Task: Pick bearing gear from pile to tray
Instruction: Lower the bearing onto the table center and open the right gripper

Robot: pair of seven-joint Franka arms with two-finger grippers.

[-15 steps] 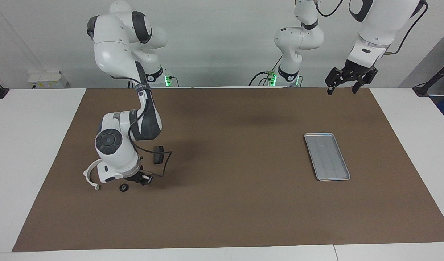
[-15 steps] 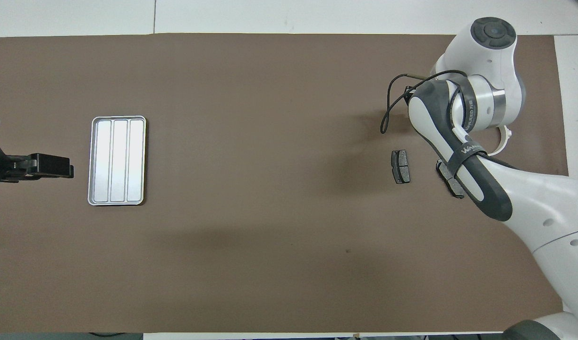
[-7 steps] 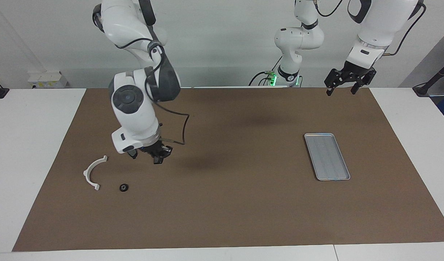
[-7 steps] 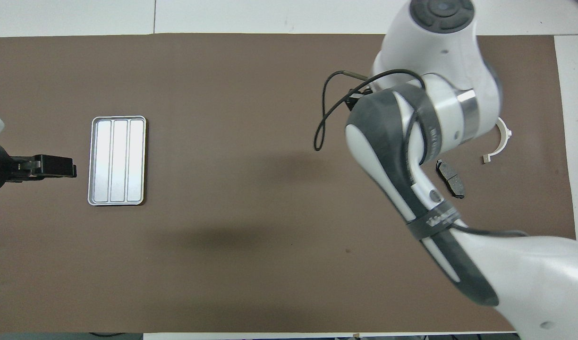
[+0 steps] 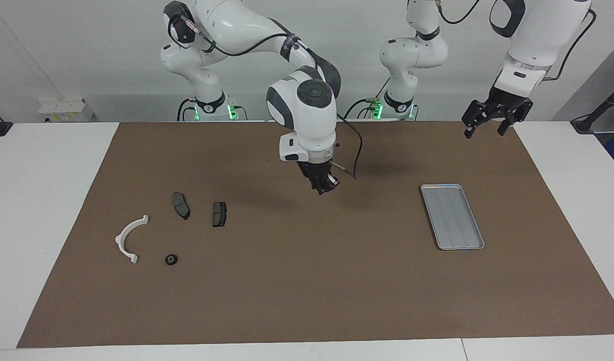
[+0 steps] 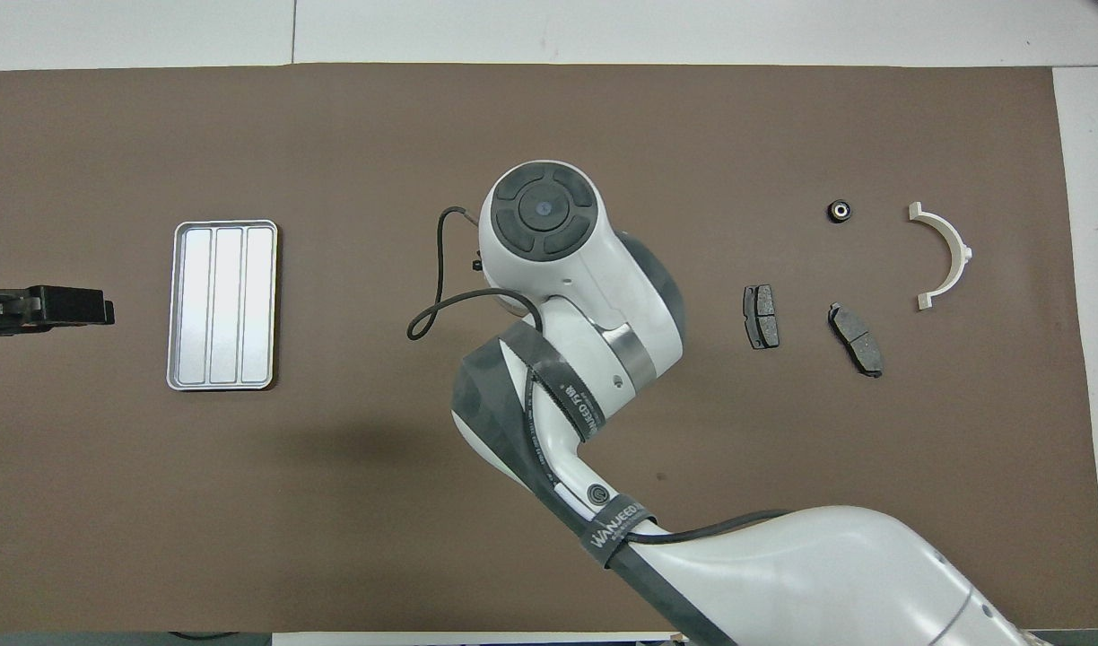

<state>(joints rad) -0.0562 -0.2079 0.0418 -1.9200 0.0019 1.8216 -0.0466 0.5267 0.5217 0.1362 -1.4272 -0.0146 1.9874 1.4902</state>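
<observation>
Facing view | right gripper (image 5: 323, 184) raised over mat (image 5: 307, 281) | fingers indistinct

At frame centre the right gripper (image 5: 323, 184) hung above bare mat; the tray (image 5: 452, 216) lay lower right, the pile (image 5: 172, 226) lower left.

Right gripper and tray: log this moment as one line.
right gripper: raised over mat mid-table, grasp unclear | left gripper: waits | tray: empty | pile: on mat
</observation>
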